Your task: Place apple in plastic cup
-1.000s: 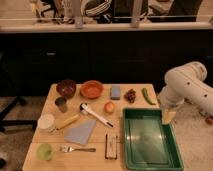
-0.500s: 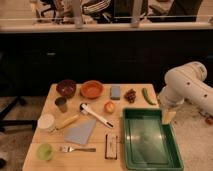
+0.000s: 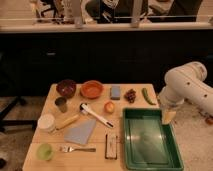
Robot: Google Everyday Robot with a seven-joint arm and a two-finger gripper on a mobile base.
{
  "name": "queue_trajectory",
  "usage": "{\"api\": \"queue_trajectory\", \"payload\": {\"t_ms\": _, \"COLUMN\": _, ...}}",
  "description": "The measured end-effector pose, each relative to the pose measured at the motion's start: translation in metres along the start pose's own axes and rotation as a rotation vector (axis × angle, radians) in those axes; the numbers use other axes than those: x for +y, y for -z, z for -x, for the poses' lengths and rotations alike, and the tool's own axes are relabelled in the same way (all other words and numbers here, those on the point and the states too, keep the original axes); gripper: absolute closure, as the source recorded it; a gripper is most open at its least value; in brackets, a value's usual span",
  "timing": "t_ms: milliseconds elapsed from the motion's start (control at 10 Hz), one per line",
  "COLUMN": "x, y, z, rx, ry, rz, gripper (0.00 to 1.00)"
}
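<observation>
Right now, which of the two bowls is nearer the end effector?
The orange bowl, beside the blue sponge; the dark brown bowl sits further left. The end effector hangs over the green tray, at its right rim.

High, frontal view over table [image 3: 80, 161]

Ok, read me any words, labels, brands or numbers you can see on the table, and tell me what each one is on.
No text here can be read.
Dark packet left of the green tray: pale marks, too blurred to read.
Apple: no markings visible.
Gripper, hanging at the tray's far right corner: no label visible.
</observation>
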Motion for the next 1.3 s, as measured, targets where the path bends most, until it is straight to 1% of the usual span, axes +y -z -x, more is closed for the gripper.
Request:
{"api": "queue_trajectory", "payload": {"t_ms": 400, "x": 0.0, "y": 0.0, "z": 0.0, "rx": -0.002, "ry": 0.0, "rz": 0.0, "gripper": 0.2}}
{"api": "queue_trajectory", "payload": {"t_ms": 600, "x": -0.001, "y": -0.001, "z": -0.001, "rx": -0.052, "ry": -0.011, "rz": 0.017, "gripper": 0.2}}
{"api": "queue_trajectory", "payload": {"t_ms": 700, "x": 0.0, "y": -0.002, "z": -0.001, "rx": -0.067, "ry": -0.016, "rz": 0.024, "gripper": 0.2}}
{"api": "queue_trajectory", "payload": {"t_ms": 800, "x": -0.001, "y": -0.004, "z": 0.006, "rx": -0.066, "ry": -0.012, "rz": 0.032, "gripper": 0.2}}
{"api": "queue_trajectory", "payload": {"t_ms": 1100, "x": -0.001, "y": -0.011, "z": 0.018, "rx": -0.103, "ry": -0.019, "rz": 0.061, "gripper": 0.2}}
{"api": "queue_trajectory", "payload": {"t_ms": 1300, "x": -0.002, "y": -0.014, "z": 0.03, "rx": -0.127, "ry": -0.021, "rz": 0.066, "gripper": 0.2}}
